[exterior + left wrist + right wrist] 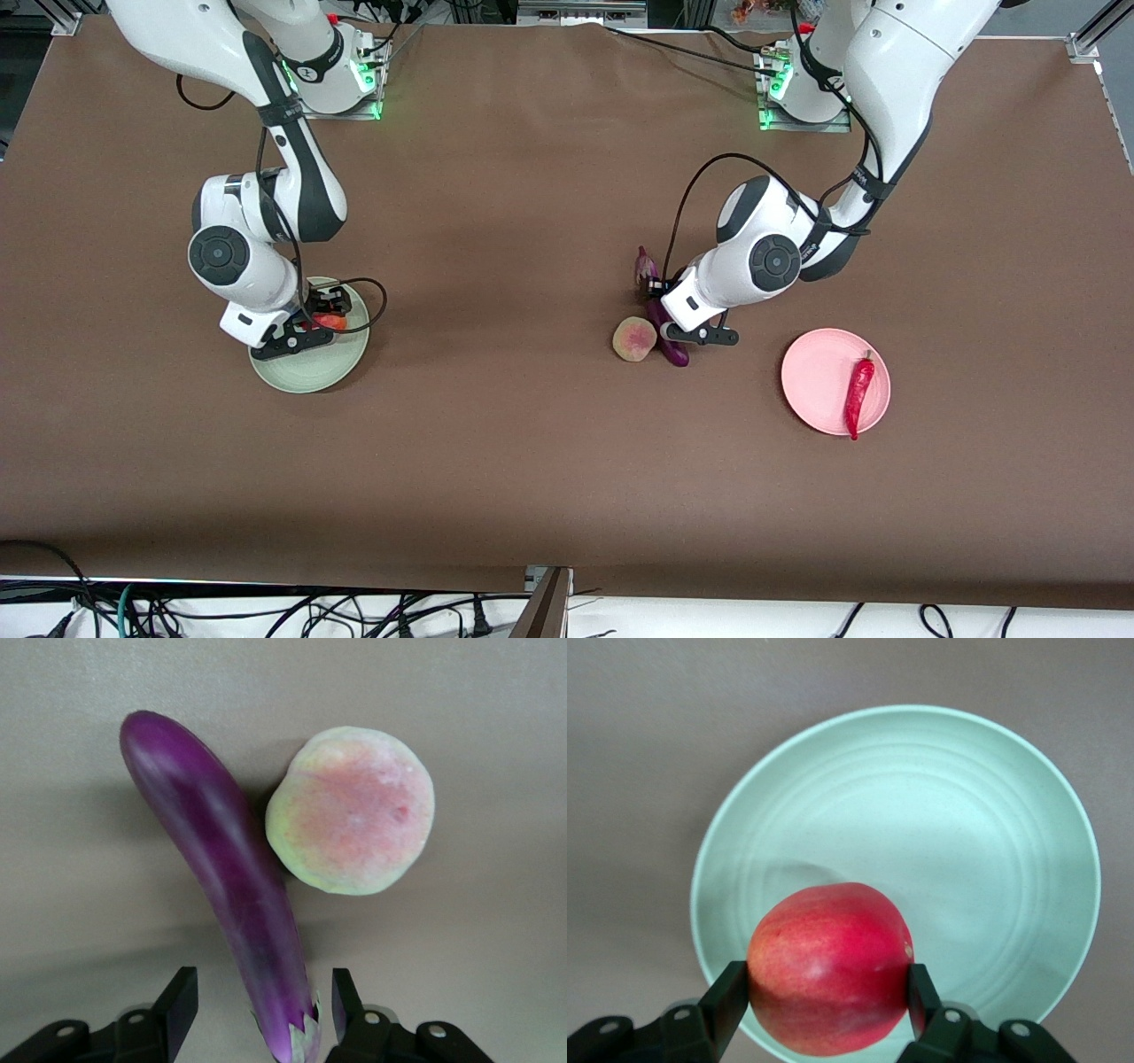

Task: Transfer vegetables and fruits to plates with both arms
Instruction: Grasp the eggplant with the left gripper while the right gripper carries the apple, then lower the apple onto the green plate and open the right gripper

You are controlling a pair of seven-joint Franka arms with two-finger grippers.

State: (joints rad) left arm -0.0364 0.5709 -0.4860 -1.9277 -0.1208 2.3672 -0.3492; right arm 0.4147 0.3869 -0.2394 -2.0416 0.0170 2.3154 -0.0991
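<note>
My right gripper (pixel 321 323) is shut on the round red fruit (pixel 830 967) and holds it low over the pale mint green plate (pixel 966 842), near its rim; the fruit (pixel 331 322) and plate (pixel 310 372) also show in the front view. My left gripper (pixel 263 1008) is open, low over the table, its fingers astride the stem end of the purple eggplant (pixel 221 850) without touching it. The eggplant (pixel 673 352) lies against the peach (pixel 634 339), which also shows in the left wrist view (pixel 354 811). The red chili pepper (pixel 858 394) lies on the pale pink plate (pixel 819 381).
The brown table (pixel 532 443) carries the two plates near opposite ends. Black cables hang from both wrists. The arms' bases (pixel 802 97) stand along the table's edge farthest from the front camera. More cables lie off the table's nearest edge.
</note>
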